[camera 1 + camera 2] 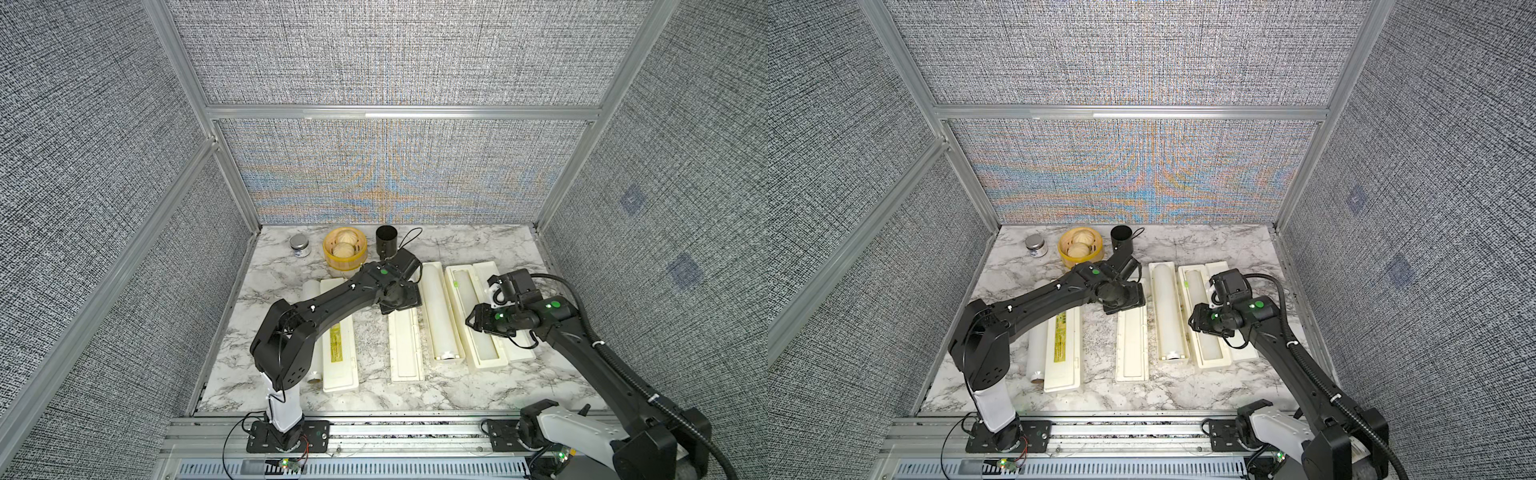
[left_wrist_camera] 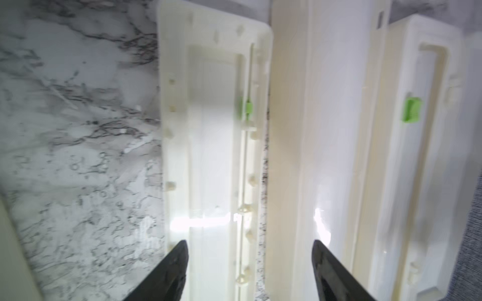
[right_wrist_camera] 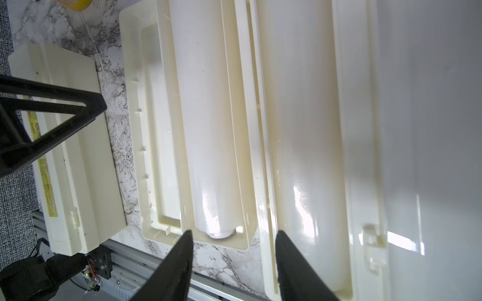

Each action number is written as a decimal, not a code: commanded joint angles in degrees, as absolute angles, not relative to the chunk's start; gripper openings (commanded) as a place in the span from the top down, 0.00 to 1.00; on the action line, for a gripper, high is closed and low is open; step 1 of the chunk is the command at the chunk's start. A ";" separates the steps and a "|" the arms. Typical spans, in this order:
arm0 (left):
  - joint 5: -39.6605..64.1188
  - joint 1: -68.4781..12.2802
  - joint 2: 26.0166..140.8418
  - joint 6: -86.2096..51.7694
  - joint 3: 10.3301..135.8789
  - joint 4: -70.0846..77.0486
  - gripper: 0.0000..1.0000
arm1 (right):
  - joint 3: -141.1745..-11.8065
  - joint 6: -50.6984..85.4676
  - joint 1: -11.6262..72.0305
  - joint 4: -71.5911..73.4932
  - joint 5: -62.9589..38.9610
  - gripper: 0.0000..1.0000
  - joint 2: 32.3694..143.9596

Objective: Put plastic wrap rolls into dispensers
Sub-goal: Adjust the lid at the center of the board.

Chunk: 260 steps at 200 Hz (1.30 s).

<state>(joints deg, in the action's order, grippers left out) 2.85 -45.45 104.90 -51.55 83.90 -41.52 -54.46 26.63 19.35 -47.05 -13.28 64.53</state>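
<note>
Rolls number three, and two look seated already. One roll (image 1: pixel 439 316) lies full length in the trough of the middle dispenser (image 1: pixel 446 360), its core end showing at the near end. A second roll (image 3: pixel 305 130) appears to fill the trough of the right dispenser (image 1: pixel 490 363), toward the worktop's right edge, though glare makes its outline soft. Both boxes lie open. The middle lid (image 1: pixel 405 353) is flat on the marble on the left of its trough, and the right lid (image 1: pixel 521 353) is flat on the right of its own.

The third roll (image 1: pixel 1037 353) is not in a box. It lies on the worktop (image 1: pixel 374 399) near the left edge, touching or just beside the left dispenser (image 1: pixel 340 357), which is shut, label strip up.

By my reading about two thirds of the loading is done. What remains is opening the left box, laying the loose roll in it, and probably closing all three lids.

The left gripper (image 2: pixel 249 242) hangs over the far end of the middle lid, jaws apart with nothing between them. The right gripper (image 3: pixel 234 232) hangs over the seam between the middle and right boxes, jaws moderately apart and also empty.

A steamer basket (image 1: pixel 332 259) sits by the far edge, well clear.
</note>
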 commanded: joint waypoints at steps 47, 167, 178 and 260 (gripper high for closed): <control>0.09 -43.18 106.63 -44.04 78.19 -47.55 0.42 | -55.65 27.77 21.49 -45.23 -12.49 0.47 68.05; 5.75 -41.76 112.95 -42.01 77.00 -41.84 0.74 | -56.36 28.30 22.50 -43.77 -12.70 0.47 71.97; 6.21 -41.73 112.96 -41.95 76.82 -41.35 0.78 | -56.38 28.24 22.61 -43.73 -12.81 0.47 71.98; 12.37 -40.43 108.19 -40.73 74.34 -35.00 0.93 | -56.51 27.87 23.13 -41.22 -18.45 0.46 72.05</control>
<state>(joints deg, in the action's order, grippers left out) 8.08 -41.12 109.73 -41.56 75.44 -38.74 -56.05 28.12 22.85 -43.55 -14.66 71.96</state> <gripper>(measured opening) 0.081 0.533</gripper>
